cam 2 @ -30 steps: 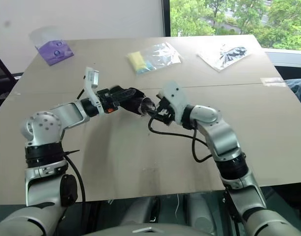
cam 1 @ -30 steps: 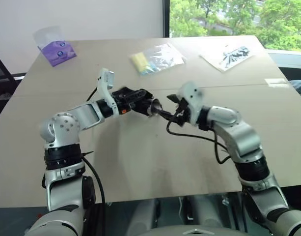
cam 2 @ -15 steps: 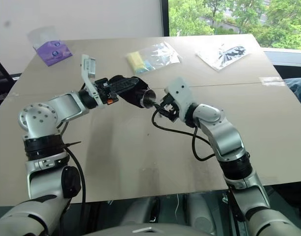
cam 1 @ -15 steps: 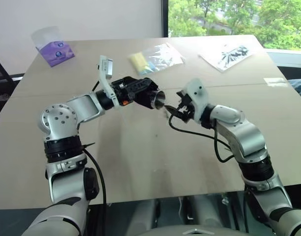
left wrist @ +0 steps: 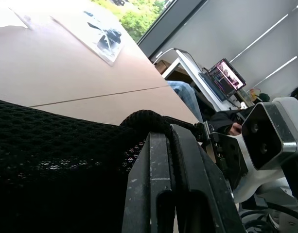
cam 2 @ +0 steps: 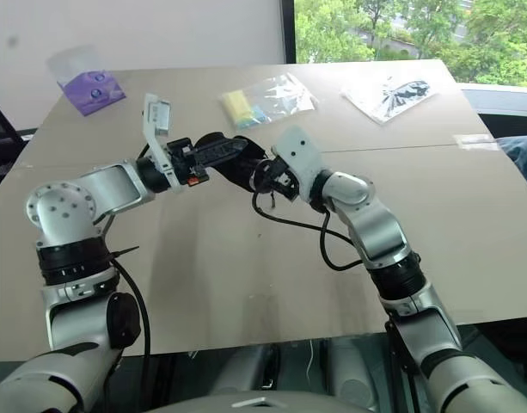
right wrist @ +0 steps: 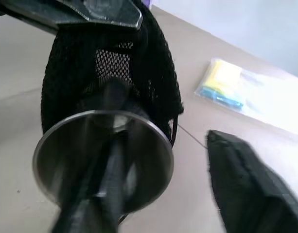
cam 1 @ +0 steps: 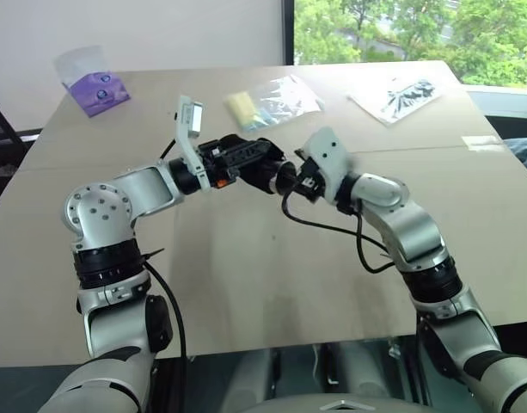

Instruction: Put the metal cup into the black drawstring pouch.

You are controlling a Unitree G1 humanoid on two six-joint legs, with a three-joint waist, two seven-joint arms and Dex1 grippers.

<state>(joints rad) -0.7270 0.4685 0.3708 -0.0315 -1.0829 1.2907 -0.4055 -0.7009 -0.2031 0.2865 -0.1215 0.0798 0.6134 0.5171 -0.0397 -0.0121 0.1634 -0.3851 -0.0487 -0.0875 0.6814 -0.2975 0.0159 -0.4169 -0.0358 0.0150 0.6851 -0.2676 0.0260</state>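
The black drawstring pouch (cam 1: 246, 159) is pinched in the clenched left tool (left wrist: 170, 165), above the counter (cam 1: 246, 275). The metal cup (right wrist: 104, 160) sits at its mouth, one right tool (cam 1: 291, 182) finger inside it.

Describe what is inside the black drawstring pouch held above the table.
The metal cup sits partly inside the black drawstring pouch, its open rim still protruding from the mouth. The mesh covers the cup's far end, so its depth inside cannot be seen.
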